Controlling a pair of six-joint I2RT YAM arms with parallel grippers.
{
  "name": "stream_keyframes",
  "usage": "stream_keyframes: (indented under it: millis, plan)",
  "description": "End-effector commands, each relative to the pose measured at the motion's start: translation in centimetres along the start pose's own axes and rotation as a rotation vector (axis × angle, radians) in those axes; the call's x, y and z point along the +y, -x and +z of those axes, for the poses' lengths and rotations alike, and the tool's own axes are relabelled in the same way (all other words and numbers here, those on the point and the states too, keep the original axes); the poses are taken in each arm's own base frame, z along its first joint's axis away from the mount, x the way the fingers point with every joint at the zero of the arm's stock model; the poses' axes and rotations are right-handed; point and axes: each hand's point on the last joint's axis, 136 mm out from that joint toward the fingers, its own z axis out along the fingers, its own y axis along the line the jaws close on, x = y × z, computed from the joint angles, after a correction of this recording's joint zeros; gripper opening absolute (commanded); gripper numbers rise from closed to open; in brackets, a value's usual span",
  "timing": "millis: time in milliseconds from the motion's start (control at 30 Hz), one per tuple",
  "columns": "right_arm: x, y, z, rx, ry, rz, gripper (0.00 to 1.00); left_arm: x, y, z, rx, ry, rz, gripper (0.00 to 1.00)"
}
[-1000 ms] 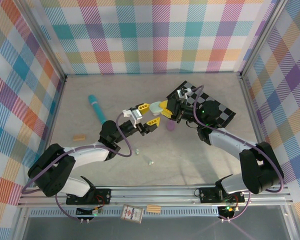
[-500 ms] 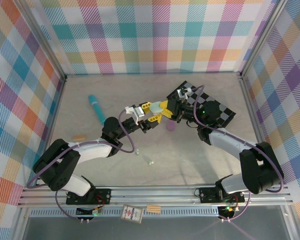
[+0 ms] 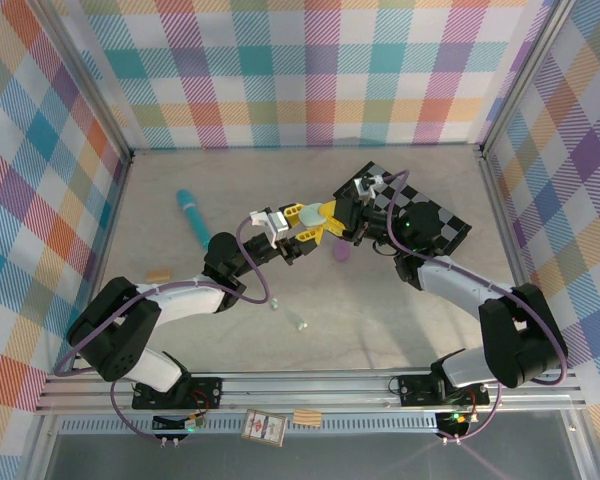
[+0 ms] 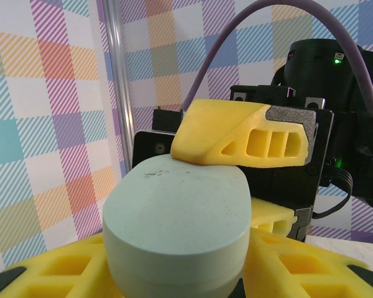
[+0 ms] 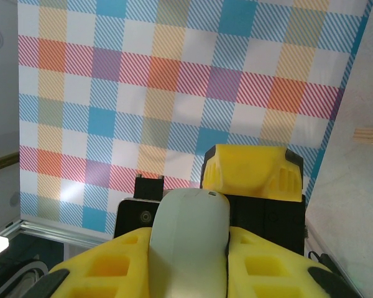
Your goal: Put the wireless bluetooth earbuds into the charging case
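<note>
Above the middle of the table point(image 3: 400, 320), as the left gripper point(image 4: 180, 264) closes around it, the right gripper point(image 5: 189, 264) clasps the mint charging case point(image 4: 174, 205), seemingly closed; next comes opening it, while tiny earbuds point(image 3: 298, 323) wait toward the near edge.

Two cases are counted: one mint case point(image 4: 180, 223) and one lilac case point(image 3: 340, 252). Two buds point(image 3: 300, 323) are noted on the table point(image 3: 400, 320), along with one teal tube point(image 3: 192, 218), one checked board point(image 3: 435, 222) and one tan block point(image 3: 158, 276). Below the front rail point(image 3: 310, 385), one second block point(image 3: 307, 417) and one card point(image 3: 263, 427) are logged.
</note>
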Motion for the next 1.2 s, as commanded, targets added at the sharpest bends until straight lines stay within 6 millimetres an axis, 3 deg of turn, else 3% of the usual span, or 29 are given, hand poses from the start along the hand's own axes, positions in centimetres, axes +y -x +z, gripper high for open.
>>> stream_keyframes:
  millis: [0, 433, 633, 867, 1167]
  plan:
    - [0.1, 0.1, 0.5, 0.003, 0.01, -0.005, 0.13, -1.7, 2.9, 0.6, -0.088, -0.097, 0.031, 0.5]
    - [0.4, 0.0, 0.3, 0.001, 0.007, -0.013, 0.13, -1.3, 3.0, 0.7, -0.091, -0.076, 0.038, 0.57]
    - [0.6, -0.1, 0.2, -0.003, 0.005, -0.016, 0.13, -1.7, 2.8, 0.7, -0.087, -0.096, 0.037, 0.46]
    - [1.3, -0.1, 0.3, -0.005, 0.026, -0.019, 0.13, -1.7, 2.3, 0.6, -0.076, -0.099, 0.039, 0.56]
    - [1.4, 0.0, 0.2, -0.008, 0.034, -0.014, 0.13, -1.8, 2.0, 0.7, -0.071, -0.107, 0.041, 0.5]
